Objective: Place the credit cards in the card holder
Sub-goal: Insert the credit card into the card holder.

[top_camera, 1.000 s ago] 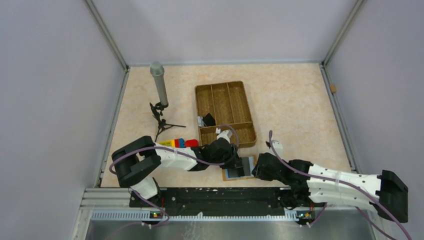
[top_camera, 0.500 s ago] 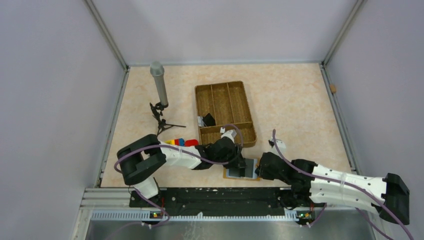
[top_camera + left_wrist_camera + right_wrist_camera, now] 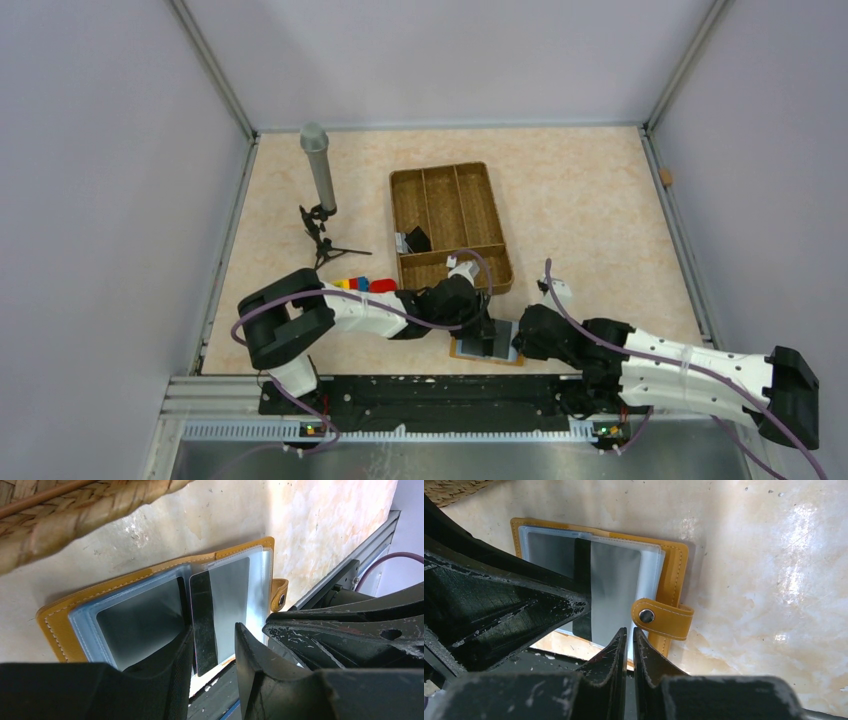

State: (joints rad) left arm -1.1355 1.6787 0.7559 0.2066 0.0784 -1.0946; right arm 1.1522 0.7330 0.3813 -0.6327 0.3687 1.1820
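Note:
The card holder (image 3: pixel 466 351) lies open near the table's front edge, tan-orange outside (image 3: pixel 55 625) with light blue clear sleeves, its snap tab (image 3: pixel 659 617) at the right. A grey card with a black stripe (image 3: pixel 227 595) sits partly in a sleeve and sticks out towards the middle fold; it also shows in the right wrist view (image 3: pixel 616 590). My left gripper (image 3: pixel 487 328) is open over the holder (image 3: pixel 213 630), its left finger against the stripe. My right gripper (image 3: pixel 520 338) is shut, its tips (image 3: pixel 630 632) pinched on the sleeve's near edge beside the tab.
A woven brown divided tray (image 3: pixel 394 212) stands just behind, holding a small black item (image 3: pixel 416 240); its rim hangs over the left wrist view (image 3: pixel 75 515). Coloured blocks (image 3: pixel 365 286) lie left of it. A grey cylinder on a tripod (image 3: pixel 318 170) stands farther left. A black rail (image 3: pixel 430 390) borders the front.
My left gripper has slid slightly right, over the open holder. The holder has shifted a little right. My right arm moved slightly right early on, then held still.

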